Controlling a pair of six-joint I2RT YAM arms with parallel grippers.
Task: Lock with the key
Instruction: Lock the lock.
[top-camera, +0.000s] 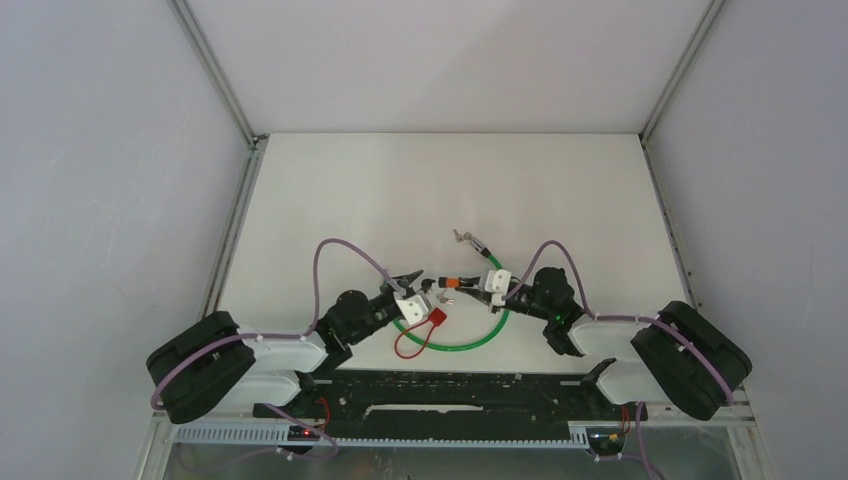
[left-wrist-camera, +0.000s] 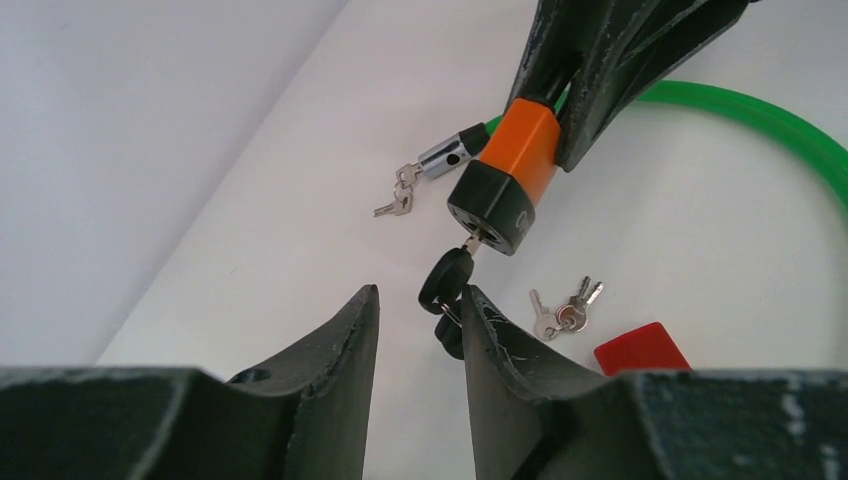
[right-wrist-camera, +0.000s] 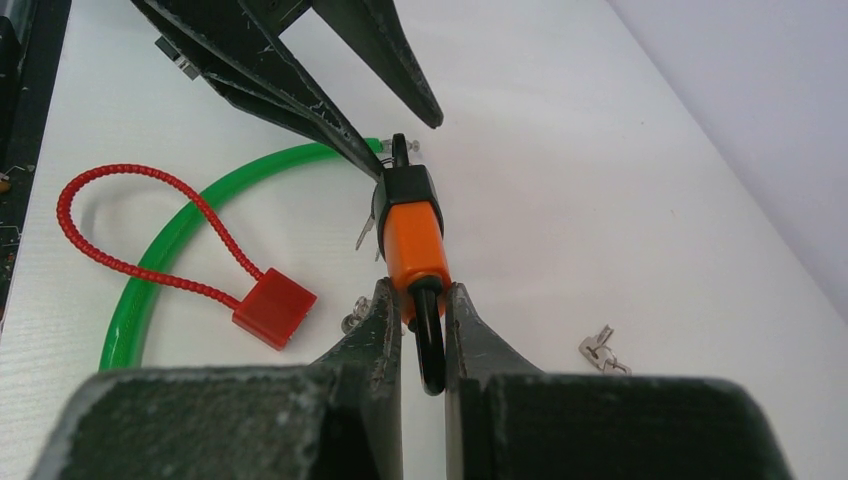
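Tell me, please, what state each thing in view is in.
left gripper: open beside the black key.
right gripper: shut on the orange lock.
black key: inserted in the orange lock's keyhole.
orange lock: held, green cable's chrome end not plugged in.
green cable's chrome end: lying free.
red cable lock: lying flat, loop closed.

red cable lock (right-wrist-camera: 272, 307), small key bunch (left-wrist-camera: 565, 313), white table (top-camera: 350, 190)
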